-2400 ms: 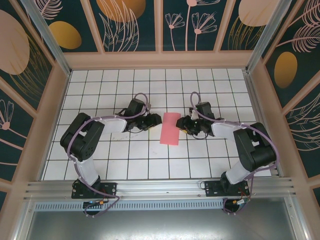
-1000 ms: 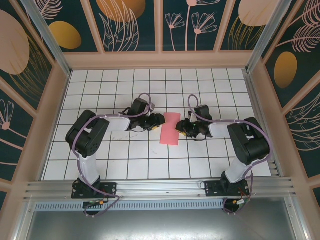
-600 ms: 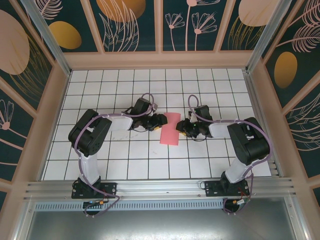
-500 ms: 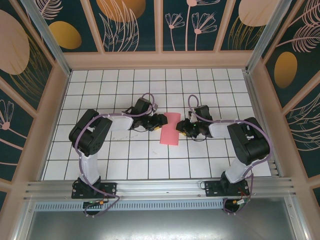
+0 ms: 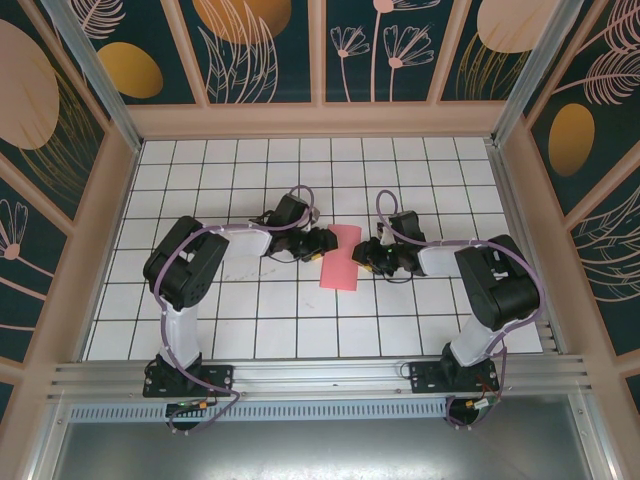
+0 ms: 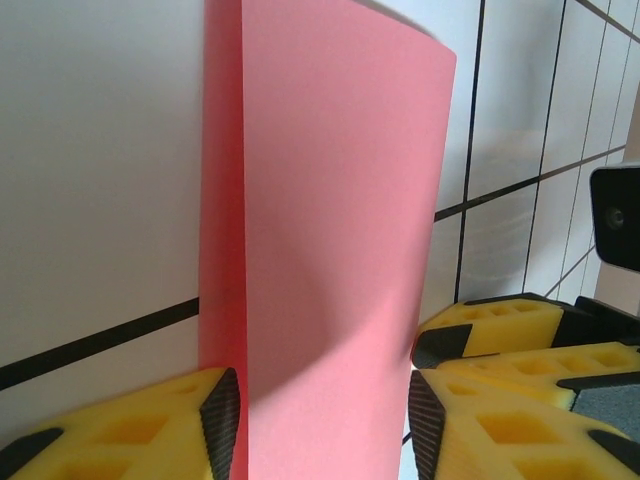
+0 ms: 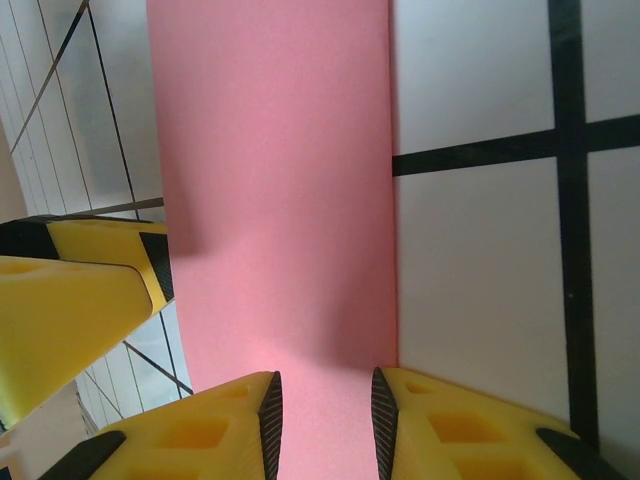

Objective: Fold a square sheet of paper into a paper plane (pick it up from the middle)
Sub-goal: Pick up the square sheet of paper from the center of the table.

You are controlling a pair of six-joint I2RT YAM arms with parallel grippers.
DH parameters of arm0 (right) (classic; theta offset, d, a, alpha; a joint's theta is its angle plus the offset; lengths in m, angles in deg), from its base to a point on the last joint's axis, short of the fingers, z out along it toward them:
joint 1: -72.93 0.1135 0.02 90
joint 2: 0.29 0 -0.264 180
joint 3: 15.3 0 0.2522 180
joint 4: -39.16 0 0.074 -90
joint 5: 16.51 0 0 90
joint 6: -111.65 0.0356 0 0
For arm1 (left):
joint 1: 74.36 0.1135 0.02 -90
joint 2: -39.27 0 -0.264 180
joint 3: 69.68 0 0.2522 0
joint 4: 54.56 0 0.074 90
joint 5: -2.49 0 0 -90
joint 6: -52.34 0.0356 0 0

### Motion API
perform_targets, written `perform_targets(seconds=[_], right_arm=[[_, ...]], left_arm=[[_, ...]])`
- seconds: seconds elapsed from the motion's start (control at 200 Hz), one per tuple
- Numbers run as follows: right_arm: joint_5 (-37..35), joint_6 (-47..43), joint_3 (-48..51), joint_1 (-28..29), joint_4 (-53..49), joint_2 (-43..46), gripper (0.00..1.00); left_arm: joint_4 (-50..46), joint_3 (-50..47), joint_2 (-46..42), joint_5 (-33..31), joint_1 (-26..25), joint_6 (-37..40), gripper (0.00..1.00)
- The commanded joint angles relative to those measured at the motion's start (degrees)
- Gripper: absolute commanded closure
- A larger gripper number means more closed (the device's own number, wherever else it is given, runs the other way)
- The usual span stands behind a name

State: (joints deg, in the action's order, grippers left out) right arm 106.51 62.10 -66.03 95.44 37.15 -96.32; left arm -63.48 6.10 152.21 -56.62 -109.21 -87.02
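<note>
Two robot arms meet over the square sheet of paper, which lies flat as a long pink-red rectangle at the middle of the white gridded surface. It appears doubled lengthwise, and the left wrist view shows a second layer's edge running down one long side of the sheet.

The left claw comes in low from the left at the sheet's long edge. Its yellow foam fingers stand well apart, with the paper's middle part showing in the gap. The right claw faces it from the opposite long edge. Its fingers are parted only narrowly, and pink paper shows through the slit. Neither claw looks clamped on the sheet.

The job seems to be at an early stage: the centre fold is in place, but there is no nose or wing yet. The next move probably calls for one claw to pin the sheet while the other lifts a single layer or corner. Thin paper is likely to slide or buckle if it is nudged from the side.

No tray, box or bowl features in the work. The flower-painted walls enclose the arms and the sheet.
</note>
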Motion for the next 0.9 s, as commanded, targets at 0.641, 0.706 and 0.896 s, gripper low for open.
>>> perform_targets(seconds=[0.641,0.706,0.896], right_arm=[[-5.6,-2.1,-1.0,0.7,-9.0,8.6,0.61],[-7.2,-2.2,-0.2,0.7,-10.5,10.8,0.59],[-6.6,-0.9,3.6,1.0,-9.2,16.5,0.51]], left_arm=[[9.1,-4.5,-4.3,6.0,-0.3,-2.7,0.92],[9.5,-4.8,-4.5,6.5,-0.3,-2.3,0.95],[5.8,-5.5,-6.1,5.4,-0.4,0.4,1.00]])
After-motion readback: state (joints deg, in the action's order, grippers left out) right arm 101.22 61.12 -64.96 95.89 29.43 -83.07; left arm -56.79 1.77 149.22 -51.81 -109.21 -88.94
